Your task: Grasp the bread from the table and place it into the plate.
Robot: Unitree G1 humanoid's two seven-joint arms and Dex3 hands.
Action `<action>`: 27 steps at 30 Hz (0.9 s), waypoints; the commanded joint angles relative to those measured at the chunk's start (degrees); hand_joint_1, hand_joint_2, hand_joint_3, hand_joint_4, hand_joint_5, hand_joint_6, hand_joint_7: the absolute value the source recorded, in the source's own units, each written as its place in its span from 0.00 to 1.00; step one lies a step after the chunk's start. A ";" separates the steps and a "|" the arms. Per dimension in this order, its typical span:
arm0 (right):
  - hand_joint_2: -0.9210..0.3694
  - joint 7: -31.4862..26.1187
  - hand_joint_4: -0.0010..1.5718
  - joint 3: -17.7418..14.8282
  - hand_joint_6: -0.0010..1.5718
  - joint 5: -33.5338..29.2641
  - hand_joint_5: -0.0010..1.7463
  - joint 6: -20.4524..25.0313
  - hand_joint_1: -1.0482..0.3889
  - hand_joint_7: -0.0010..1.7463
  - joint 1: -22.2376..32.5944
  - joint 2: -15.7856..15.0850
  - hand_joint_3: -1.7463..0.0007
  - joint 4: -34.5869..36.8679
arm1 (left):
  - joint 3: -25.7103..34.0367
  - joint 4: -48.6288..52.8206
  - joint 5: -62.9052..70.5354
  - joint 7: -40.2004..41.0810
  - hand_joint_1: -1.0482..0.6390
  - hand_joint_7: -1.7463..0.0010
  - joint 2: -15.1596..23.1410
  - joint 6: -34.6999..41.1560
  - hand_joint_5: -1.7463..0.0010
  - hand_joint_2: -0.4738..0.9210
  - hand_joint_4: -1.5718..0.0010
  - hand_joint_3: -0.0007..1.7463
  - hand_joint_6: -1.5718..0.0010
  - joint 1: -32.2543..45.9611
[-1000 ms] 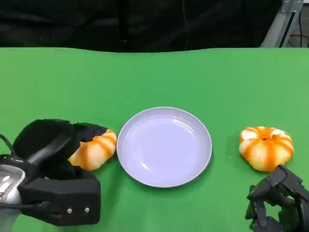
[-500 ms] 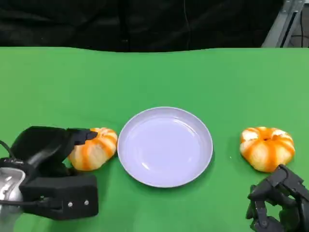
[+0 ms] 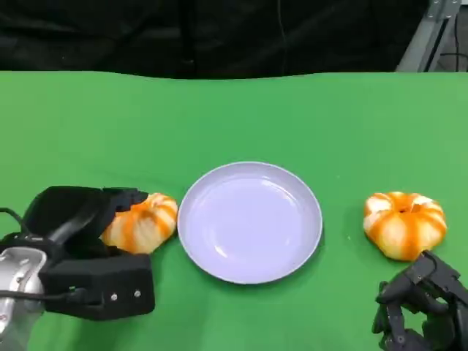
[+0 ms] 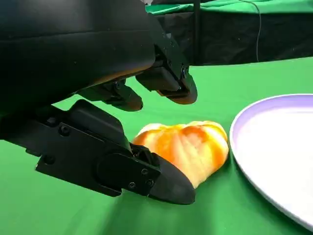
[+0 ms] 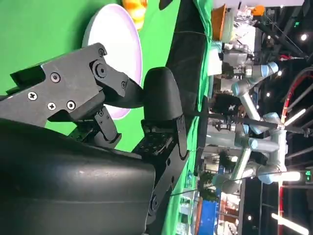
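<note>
A round orange-and-white striped bread (image 3: 145, 221) lies on the green table just left of the lilac plate (image 3: 250, 259), which holds nothing. My left hand (image 3: 80, 227) is at the bread's left side. Its fingers (image 4: 168, 83) hover over the bread (image 4: 188, 147), with a gap showing above it. The thumb (image 4: 146, 174) lies low beside the bread, and the plate's rim (image 4: 235, 128) is just past it. A second striped bread (image 3: 404, 223) sits right of the plate. My right hand (image 3: 420, 307) rests near the front edge below that bread and holds nothing.
The green cloth (image 3: 219, 117) runs back to a dark curtain behind the table. A metal stand leg (image 3: 428, 36) rises at the far right corner. The right wrist view shows the plate (image 5: 112, 29) beyond my right hand's fingers (image 5: 159, 98).
My left hand drew back and lower from the bread, then came forward against its left side again. The bread shifted only slightly. The right hand has not moved.
</note>
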 commanded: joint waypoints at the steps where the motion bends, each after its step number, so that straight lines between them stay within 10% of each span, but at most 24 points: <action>1: 0.21 -0.40 0.56 -0.50 0.46 -0.07 1.00 0.34 0.68 0.93 0.47 -0.32 0.44 -1.08 | -1.01 1.90 -0.40 1.22 0.10 1.00 0.18 -0.29 1.00 1.00 0.64 0.03 0.64 -2.18; 27: 0.21 -0.54 0.56 -0.62 0.46 -0.66 1.00 -0.38 0.67 0.92 0.53 -0.34 0.46 -1.08 | -7.24 14.98 0.03 5.97 0.10 1.00 -1.37 -0.75 1.00 1.00 0.63 0.06 0.64 -6.75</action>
